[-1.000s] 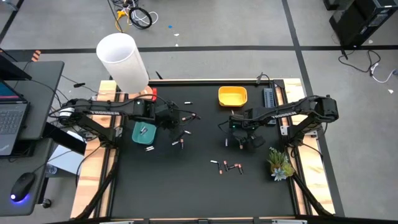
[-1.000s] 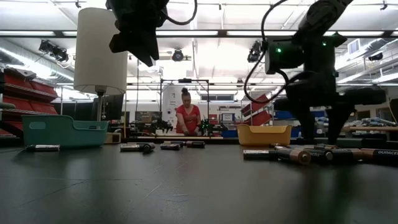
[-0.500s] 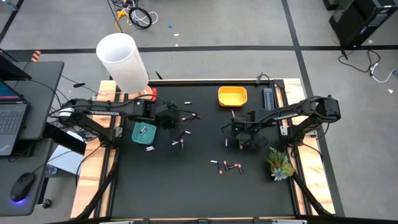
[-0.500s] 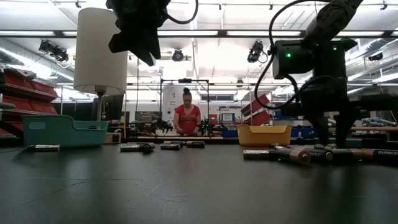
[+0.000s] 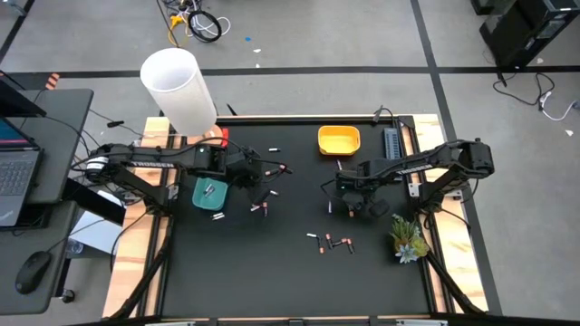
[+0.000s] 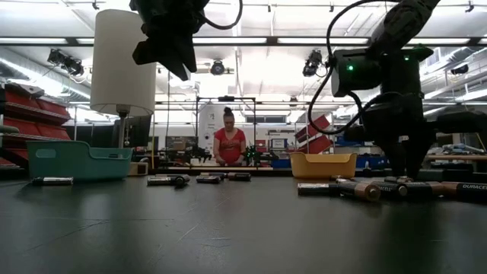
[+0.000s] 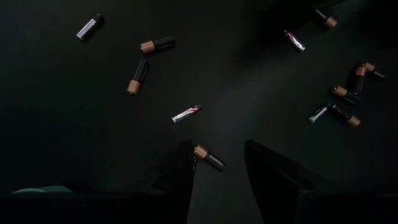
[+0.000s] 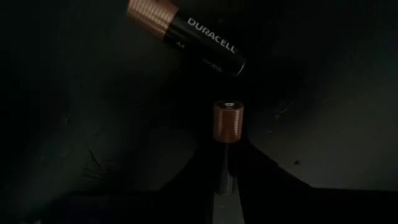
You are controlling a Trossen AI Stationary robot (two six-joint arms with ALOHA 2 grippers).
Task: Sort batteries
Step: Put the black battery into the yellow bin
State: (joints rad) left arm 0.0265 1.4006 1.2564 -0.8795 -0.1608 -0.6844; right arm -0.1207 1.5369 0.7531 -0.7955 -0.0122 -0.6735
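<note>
Black table (image 5: 290,281): lying wide and bare along its near half, with a teal bin (image 5: 210,193) at the left and a yellow bin (image 5: 339,140) by the far edge. Left gripper (image 7: 217,177): hanging spread above loose batteries (image 7: 208,157) scattered at varied angles beside the teal bin. Right gripper (image 8: 225,158): sitting down at the table right of centre, clenching one copper-ended battery (image 8: 226,122), its long axis running out along the fingers, copper end forward, near a Duracell cell (image 8: 186,34) lying slantwise.

"DURACELL" and "AA" on a copper-topped black battery (image 8: 185,37); "DURACELL" on a battery (image 6: 461,187) lying on the table
</note>
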